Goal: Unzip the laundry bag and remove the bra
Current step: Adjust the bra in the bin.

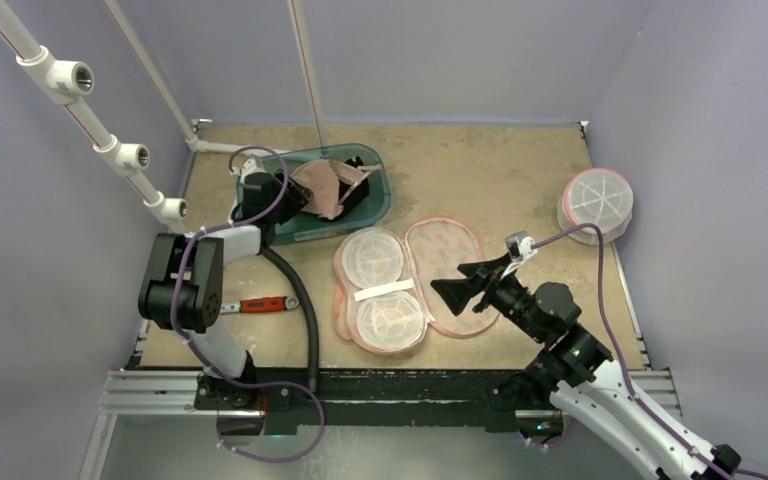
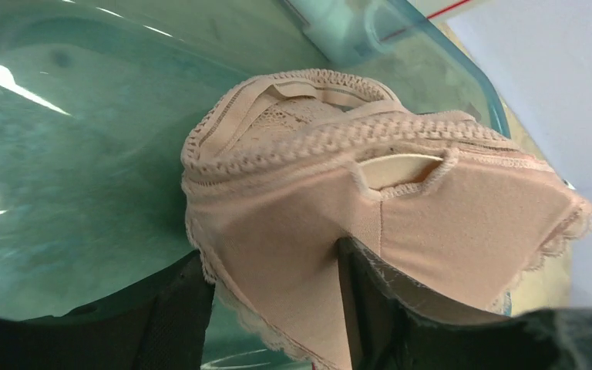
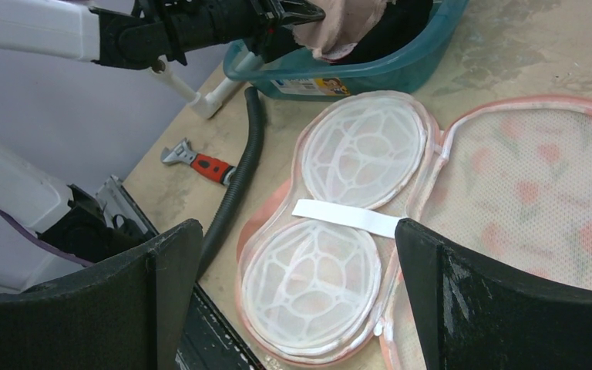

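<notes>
tan desk (image 1: pixel 520 170) across the middle of the top view. at its centre, the laundry bag (image 1: pixel 385 290), unzipped and laid open like a clamshell: two white mesh domes on the left half, flowered flap on the right. above and left of it, a teal tub (image 1: pixel 382 190), holding the bra (image 1: pixel 330 187). bra out of the bag, draped over the tub's middle, being let go by the left fingers (image 2: pixel 173 320). in the left wrist view, beige fabric and lace edge loose between the two dark fingers at the bottom of the frame, the rest bunched above them over the tub floor. right fingers (image 3: pixel 150 301) spread wide, held over the lower right part of the open bag, well apart from the bra. at the upper right of the top view, a round mesh case (image 1: pixel 597 203) with a pink rim. left of the bag, a black ribbed hose (image 1: pixel 305 300) curving down to the near edge. further left, a red-handled wrench (image 1: pixel 265 304). smallest, a white strip (image 1: pixel 384 292) lying between the two domes.
</notes>
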You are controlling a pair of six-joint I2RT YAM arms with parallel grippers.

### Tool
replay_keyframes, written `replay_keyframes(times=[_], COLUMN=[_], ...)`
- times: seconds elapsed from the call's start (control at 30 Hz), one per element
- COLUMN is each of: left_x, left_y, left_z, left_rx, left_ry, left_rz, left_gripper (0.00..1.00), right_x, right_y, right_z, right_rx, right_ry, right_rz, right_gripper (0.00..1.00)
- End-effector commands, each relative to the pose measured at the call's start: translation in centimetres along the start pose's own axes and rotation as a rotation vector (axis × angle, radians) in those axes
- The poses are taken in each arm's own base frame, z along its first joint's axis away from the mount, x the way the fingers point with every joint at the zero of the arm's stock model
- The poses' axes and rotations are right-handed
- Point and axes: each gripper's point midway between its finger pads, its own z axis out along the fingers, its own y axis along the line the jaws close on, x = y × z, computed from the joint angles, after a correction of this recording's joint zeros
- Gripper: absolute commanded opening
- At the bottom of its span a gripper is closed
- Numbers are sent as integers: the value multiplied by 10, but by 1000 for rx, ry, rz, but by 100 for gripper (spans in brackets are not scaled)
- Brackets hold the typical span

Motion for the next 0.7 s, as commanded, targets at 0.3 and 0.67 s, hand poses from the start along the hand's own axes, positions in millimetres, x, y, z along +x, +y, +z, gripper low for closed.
replay_keyframes(times=[0.3,0.67], left_x=[-57,-58], left_y=[-23,-50], left_z=[-75,-64], left_rx=[-225,-230], left_ry=[-136,-170], left_rz=[251,361], left_gripper=[60,51], right_x=[-14,-9], right_y=[9,7], right_z=[8,10], right_rx=[-33,-37], right_ry=[-46,-34], right_rz=[-14,-6], right_gripper=[98,98])
